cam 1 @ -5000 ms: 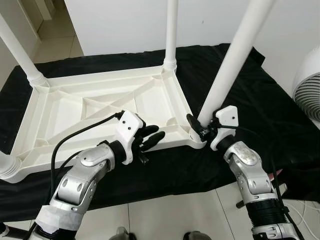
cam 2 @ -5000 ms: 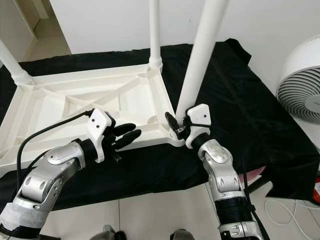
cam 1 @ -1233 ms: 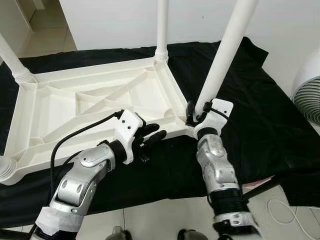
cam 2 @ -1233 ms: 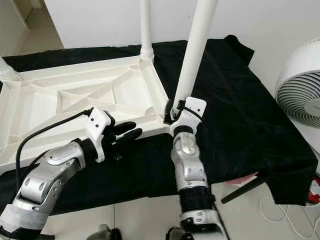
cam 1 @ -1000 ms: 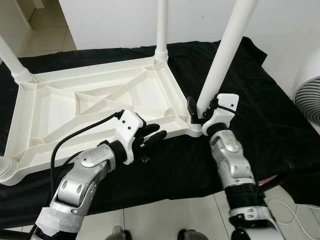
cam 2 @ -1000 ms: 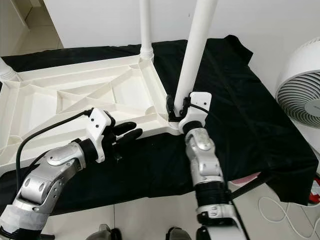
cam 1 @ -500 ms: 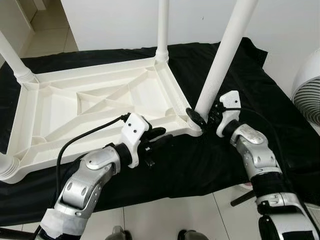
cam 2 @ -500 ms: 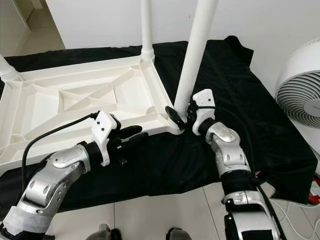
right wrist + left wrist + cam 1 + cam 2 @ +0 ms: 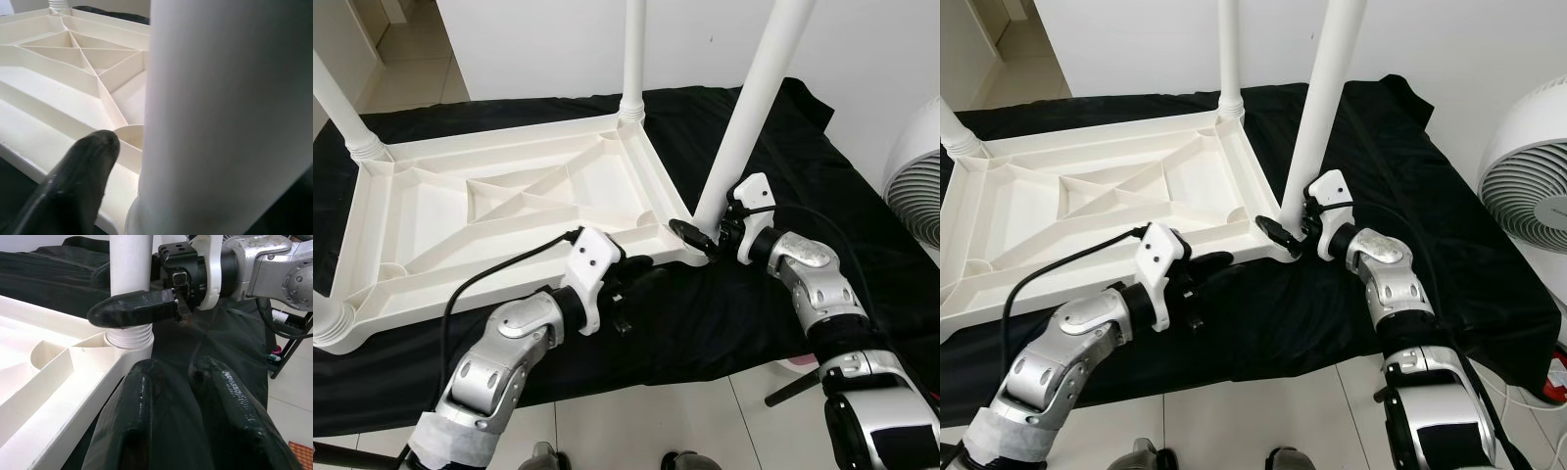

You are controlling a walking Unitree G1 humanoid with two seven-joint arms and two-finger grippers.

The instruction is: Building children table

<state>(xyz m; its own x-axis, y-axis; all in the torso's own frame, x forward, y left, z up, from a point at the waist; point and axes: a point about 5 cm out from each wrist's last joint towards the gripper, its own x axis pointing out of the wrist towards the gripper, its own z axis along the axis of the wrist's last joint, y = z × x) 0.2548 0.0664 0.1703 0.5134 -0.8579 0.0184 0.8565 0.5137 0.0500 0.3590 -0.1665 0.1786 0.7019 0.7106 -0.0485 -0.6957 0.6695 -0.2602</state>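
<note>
- Inverted white tabletop [image 9: 489, 211] on black cloth [image 9: 822, 186], underside ribs up.
- Legs seated at far-left [image 9: 342, 113], far [image 9: 631, 59] and near-left [image 9: 328, 323] corners; judged done.
- Fourth leg [image 9: 754, 98] upright in near-right corner socket; seating depth not discernible, judged still to be tightened.
- Right gripper [image 9: 710, 230] fingers open around fourth leg base.
- Left gripper [image 9: 631, 279] fingers apart, empty, just beside tabletop's near edge.

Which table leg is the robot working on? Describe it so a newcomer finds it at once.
On the black cloth lies an upturned white children table. The leg stands at its near right corner, leaning slightly. Unlike the other legs, it has the right end effector open around its base.
</note>
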